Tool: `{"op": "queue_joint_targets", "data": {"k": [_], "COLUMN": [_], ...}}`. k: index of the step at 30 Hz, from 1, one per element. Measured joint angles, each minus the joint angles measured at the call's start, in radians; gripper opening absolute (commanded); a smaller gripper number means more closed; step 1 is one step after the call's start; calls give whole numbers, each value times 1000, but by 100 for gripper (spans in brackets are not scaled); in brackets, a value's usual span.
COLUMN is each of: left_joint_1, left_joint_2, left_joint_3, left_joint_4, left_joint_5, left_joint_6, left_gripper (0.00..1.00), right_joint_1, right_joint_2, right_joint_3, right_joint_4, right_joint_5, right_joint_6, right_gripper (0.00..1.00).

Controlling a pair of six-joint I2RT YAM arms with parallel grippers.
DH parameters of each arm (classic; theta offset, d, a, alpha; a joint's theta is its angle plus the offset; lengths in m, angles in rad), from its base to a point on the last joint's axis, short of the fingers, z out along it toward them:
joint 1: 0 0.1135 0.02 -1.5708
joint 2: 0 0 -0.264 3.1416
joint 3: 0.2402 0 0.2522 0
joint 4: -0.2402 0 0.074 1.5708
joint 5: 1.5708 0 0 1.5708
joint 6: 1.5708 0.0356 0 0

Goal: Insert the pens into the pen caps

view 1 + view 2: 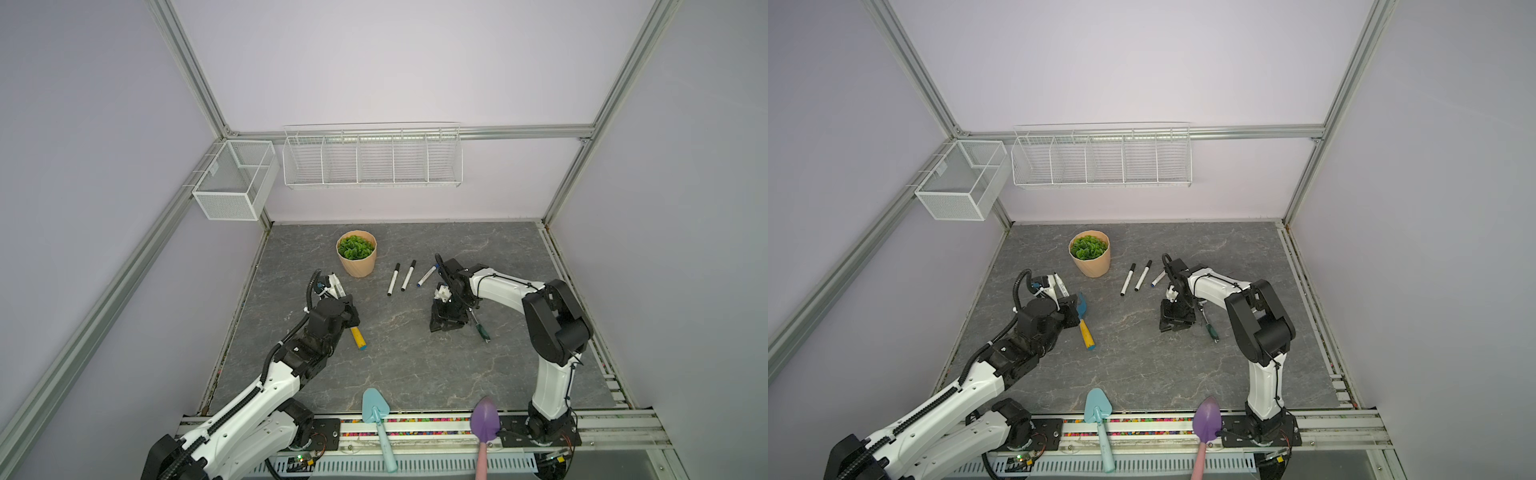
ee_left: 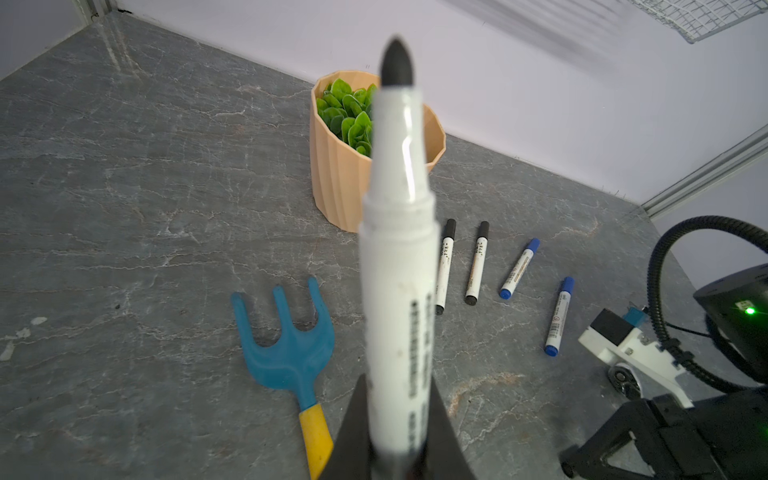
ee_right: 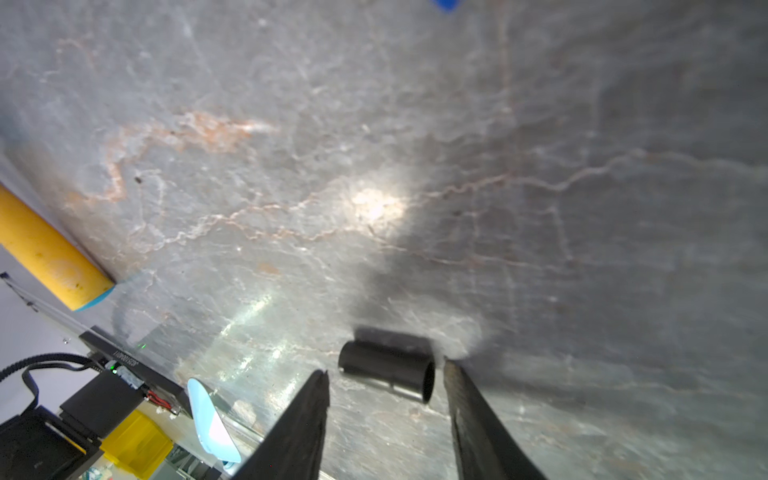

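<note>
2 top views share whole table (image 1: 415,365), wrist views close, right seemingly lowest

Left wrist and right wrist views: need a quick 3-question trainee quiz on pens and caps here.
1. True or false: the left gripper holds a pen whose black tip is bare.
2. Where is the black cap?
A) loose on the table, between the open fingers of the right gripper
B) clamped in the left gripper
C) pushed onto the held pen
3. Fill in: in the left wrist view, ___ capped pens lie on the table.

Key: 1 true; 2 A; 3 four (two with black caps, two with blue).
</note>
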Motion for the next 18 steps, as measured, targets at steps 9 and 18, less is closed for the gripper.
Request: {"op": "queue_joint_targets", "data": {"k": [9, 18], "left_joint_1": [0, 0], "left_joint_2": [-20, -21], "left_joint_3": [0, 0], "left_joint_4": [-31, -41], "left_joint_5": [0, -6], "left_joint_6": [-15, -23], "left_gripper": [0, 0], "right_joint_1": [2, 85], "right_joint_2": [-8, -48], "right_joint_3": [21, 97], "right_joint_4": [-22, -131], "right_joint_5": [50, 267], "right_joint_6": [-64, -217], "right_gripper": [59, 59]}}
